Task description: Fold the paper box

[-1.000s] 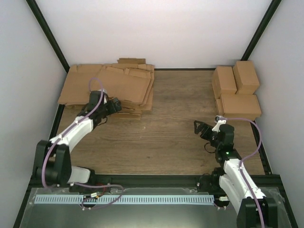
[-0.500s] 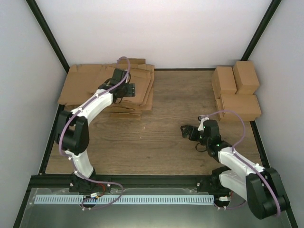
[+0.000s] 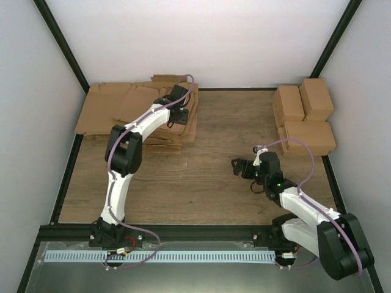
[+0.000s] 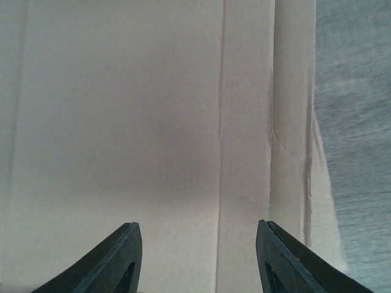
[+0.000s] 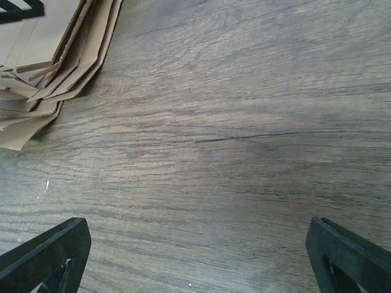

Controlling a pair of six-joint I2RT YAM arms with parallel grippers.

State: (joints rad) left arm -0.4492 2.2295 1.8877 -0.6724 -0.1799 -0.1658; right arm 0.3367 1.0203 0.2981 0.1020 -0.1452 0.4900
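The left gripper (image 4: 197, 224) hangs with jaws partly apart, nothing between them, directly over a stack of wide flat brown cardboard sheets (image 4: 122, 122). The stack's free edge runs just beyond the finger on the right of the wrist view. The right gripper (image 5: 197, 223) stands wide and empty above the dark wood-grain table (image 5: 244, 122). Three small oblong plain brown cardboard paper boxes (image 3: 308, 135) (already made up, it seems) sit well beyond it, to its right. Such card is likely light, stiff across panels, hinging at creases and slippery, so it is best pinched at an edge or flap.

No legible text, label or number on the cardboard sheets (image 3: 104, 113), at least at this blur
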